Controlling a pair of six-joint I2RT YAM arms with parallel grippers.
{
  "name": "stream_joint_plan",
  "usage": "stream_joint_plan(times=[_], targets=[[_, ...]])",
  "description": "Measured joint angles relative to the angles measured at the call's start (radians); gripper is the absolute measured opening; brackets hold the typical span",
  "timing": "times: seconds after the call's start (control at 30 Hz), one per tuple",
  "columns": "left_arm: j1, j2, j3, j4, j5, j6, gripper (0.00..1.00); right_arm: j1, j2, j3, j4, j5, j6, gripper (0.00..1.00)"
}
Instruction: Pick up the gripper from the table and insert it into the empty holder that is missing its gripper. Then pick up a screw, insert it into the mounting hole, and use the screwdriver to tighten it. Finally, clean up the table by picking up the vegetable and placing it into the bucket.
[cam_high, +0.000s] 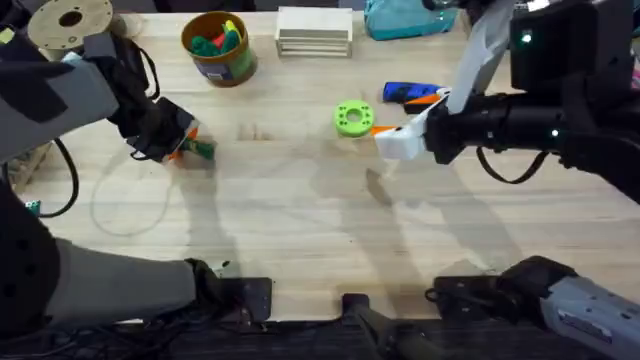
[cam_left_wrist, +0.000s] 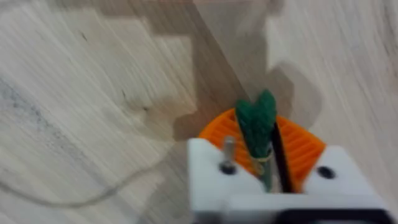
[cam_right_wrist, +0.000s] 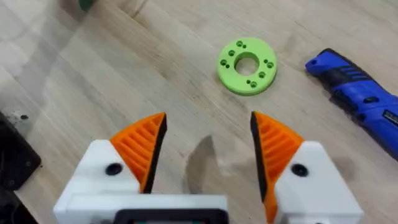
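Note:
My left gripper (cam_high: 188, 147) hangs just above the table (cam_high: 300, 210) at the left, shut on the vegetable (cam_high: 204, 150). In the left wrist view the dark-green crinkled vegetable (cam_left_wrist: 256, 119) sticks out between the orange pads (cam_left_wrist: 217, 129) of the left gripper (cam_left_wrist: 258, 140). My right gripper (cam_high: 398, 120) hovers right of centre, open, with nothing between its orange pads (cam_right_wrist: 147, 142) in the right wrist view. The blue screwdriver (cam_high: 408, 93) lies beyond it. The bucket (cam_high: 219, 46) stands at the back left. The loose gripper, holder and screw are out of view.
A light-green ring disc (cam_high: 350, 118) lies beside the right gripper (cam_right_wrist: 208, 134), also seen as the disc (cam_right_wrist: 246, 58) near the screwdriver (cam_right_wrist: 357, 99). A white box-like rack and a teal object (cam_high: 410, 20) sit at the back. A brown spool (cam_high: 70, 22) is far left.

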Motion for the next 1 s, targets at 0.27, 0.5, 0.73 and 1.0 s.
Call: stream_joint_plan(times=[0.27, 0.5, 0.73, 1.0], targets=[[0.0, 0.005, 0.008, 0.004, 0.056, -0.015, 0.022, 0.0, 0.0, 0.0, 0.004, 0.0, 0.0, 0.789], [-0.006, 0.007, 0.256, -0.246, 0.179, 0.0, 0.021, 0.0, 0.0, 0.0, 0.004, 0.0, 0.001, 0.789], [-0.008, -0.036, 0.453, -0.071, 0.248, 0.003, 0.021, 0.0, 0.0, 0.0, 0.004, 0.0, 0.001, 0.789], [-0.138, 0.077, 0.461, 0.256, 0.283, 0.003, 0.021, 0.0, 0.0, 0.0, 0.004, 0.0, 0.001, 0.789]])
